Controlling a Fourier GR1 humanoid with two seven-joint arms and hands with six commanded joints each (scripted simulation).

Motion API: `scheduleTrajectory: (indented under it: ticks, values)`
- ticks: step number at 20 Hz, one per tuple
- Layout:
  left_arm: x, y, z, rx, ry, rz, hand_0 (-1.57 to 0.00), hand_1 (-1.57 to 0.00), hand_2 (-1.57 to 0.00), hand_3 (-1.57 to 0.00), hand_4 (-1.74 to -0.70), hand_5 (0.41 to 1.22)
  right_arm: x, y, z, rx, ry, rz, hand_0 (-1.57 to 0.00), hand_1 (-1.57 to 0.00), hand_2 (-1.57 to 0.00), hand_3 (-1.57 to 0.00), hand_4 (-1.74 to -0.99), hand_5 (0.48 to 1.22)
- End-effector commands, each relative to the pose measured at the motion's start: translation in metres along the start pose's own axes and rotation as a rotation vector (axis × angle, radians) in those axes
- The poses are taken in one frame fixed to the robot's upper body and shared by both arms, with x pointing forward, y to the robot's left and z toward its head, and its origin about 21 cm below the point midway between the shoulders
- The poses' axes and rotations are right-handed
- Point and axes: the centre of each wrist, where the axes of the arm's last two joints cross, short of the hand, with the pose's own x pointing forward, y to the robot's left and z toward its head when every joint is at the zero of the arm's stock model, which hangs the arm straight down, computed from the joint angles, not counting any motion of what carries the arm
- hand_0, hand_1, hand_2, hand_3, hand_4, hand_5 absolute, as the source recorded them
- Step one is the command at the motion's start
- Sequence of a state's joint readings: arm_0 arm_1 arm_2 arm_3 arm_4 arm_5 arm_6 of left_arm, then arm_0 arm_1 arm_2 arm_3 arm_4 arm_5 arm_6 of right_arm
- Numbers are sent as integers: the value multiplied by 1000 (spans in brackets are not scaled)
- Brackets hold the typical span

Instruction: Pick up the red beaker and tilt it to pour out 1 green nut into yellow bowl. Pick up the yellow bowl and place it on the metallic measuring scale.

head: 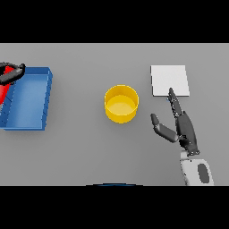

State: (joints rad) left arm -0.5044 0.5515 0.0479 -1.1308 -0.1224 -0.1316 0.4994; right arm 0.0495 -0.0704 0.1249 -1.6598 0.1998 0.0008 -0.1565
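Yellow bowl (121, 104) sitting upright, just left of scale (169, 80). Right hand (184, 129) waiting right of bowl, nearer one, fingers relaxed, grasping nothing. Left hand (12, 73) clutching red beaker (3, 91) far left of bowl, beside blue tray (46, 100).

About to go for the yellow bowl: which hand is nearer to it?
Right. The right hand is open just right of the yellow bowl; the left hand is far left, beyond the blue tray, on the red beaker.

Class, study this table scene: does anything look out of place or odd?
Yes. The red beaker sits at the picture's far left edge, gripped by the left hand, beside the blue tray, far from the round yellow bowl.
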Motion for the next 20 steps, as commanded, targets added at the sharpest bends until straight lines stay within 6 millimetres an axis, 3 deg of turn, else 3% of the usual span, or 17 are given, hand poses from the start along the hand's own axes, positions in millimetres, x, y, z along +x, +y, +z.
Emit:
scheduleTrajectory:
  ticks: [1, 6, 10, 13, 20]
  values:
    - [2, -2, -1, -13, 19, -41, -481, -440, -418, -431, -915, 651, -2, -1, 0, 0, 15, -5, 1, 1, 1, 1, -1155, 670]
    - [-3, -10, -5, -4, 56, -158, -157, -143, -136, -141, -801, 627, 0, 1, 2, -7, 12, 40, 1, 1, 1, 1, -1158, 665]
    - [4, -6, -2, 26, -24, -127, -64, -58, -55, -57, -778, 633, 6, 3, -2, -4, 53, 99, 1, 1, 1, 1, -1131, 631]
    - [3, -15, -2, 17, -70, -69, -32, -29, -28, -29, -786, 652, 10, -4, -16, 113, 1, 186, 1, 1, 1, 1, -1080, 662]
    - [7, -21, 3, 1, -77, -35, -6, -5, -5, -5, -806, 687, 33, -4, -61, 435, -84, 694, 1, 1, 1, 1, -1142, 627]
